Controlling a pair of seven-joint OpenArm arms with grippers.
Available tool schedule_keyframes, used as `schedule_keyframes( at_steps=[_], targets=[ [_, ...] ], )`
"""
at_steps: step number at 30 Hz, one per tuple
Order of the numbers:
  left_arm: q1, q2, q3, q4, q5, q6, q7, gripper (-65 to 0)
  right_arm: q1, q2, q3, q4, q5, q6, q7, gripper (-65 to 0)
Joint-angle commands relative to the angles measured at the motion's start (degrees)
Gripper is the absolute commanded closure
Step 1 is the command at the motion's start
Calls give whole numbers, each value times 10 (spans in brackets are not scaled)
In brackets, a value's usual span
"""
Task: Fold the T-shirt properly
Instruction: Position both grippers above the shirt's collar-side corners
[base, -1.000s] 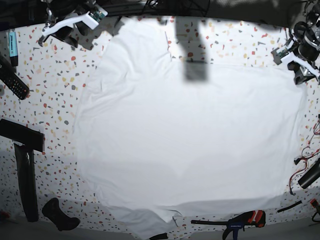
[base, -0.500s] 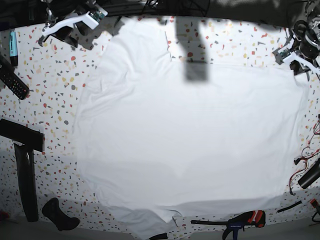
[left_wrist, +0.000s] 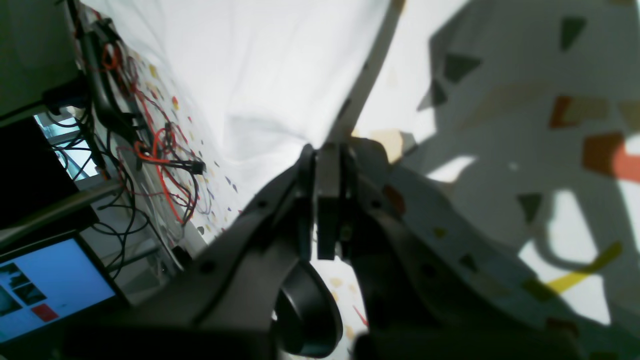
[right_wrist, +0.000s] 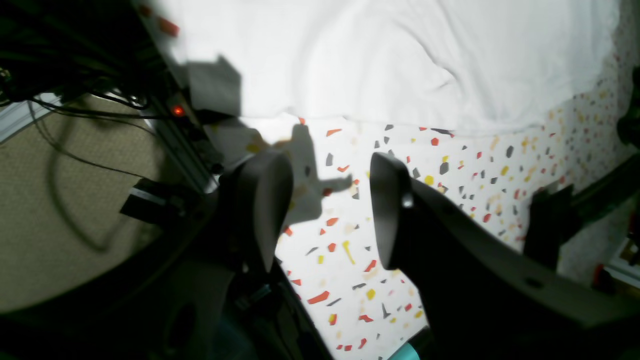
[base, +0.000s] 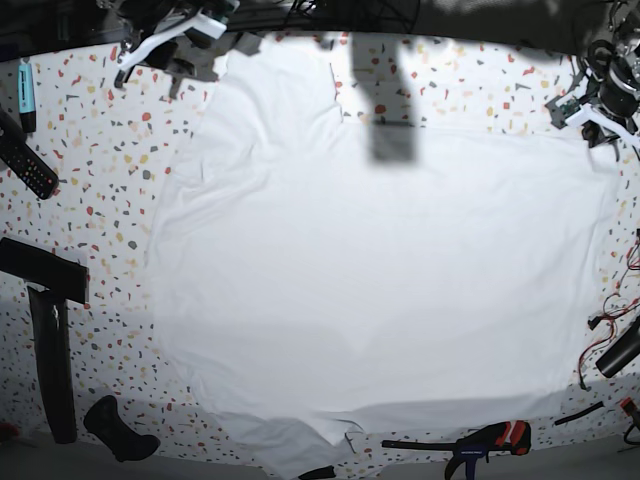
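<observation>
A: Hidden bits? T-shirt (base: 380, 270) spread flat over most of the surface (base: 90, 180), one sleeve reaching bottom edge, part of far side edge under a dark shadow.

B: Left claw (left_wrist: 327, 165) clenched, fingers pressed together. Shirt edge right at the tips; unclear whether cloth is pinched.

A: Versus a second ago?

B: Left claw was spread, now clamped at far right edge. Right claw (right_wrist: 330, 200) shifted toward top centre, upper left of base view.

A: Right claw state?

B: Released, gaping over bare speckled surface, just short of the shirt edge, not touching.
</observation>
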Motion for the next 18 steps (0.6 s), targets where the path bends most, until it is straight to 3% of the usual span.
schedule_keyframes(
  at_steps=[1,6,12,18],
  targets=[
    [-2,-12,-4,8,1,11,0,0,-3,4,2,10,-5,-5,7,-297],
    [-2,-12,-4,8,1,11,0,0,-2,2,2,10,-5,-2,76,-297],
    [-2,-12,-4,8,1,11,0,0,26,1,2,-30,41,47,89,-297],
    [-2,-12,-4,8,1,11,0,0,89,0,-17,-116,42,94,124,-297]
  ],
)
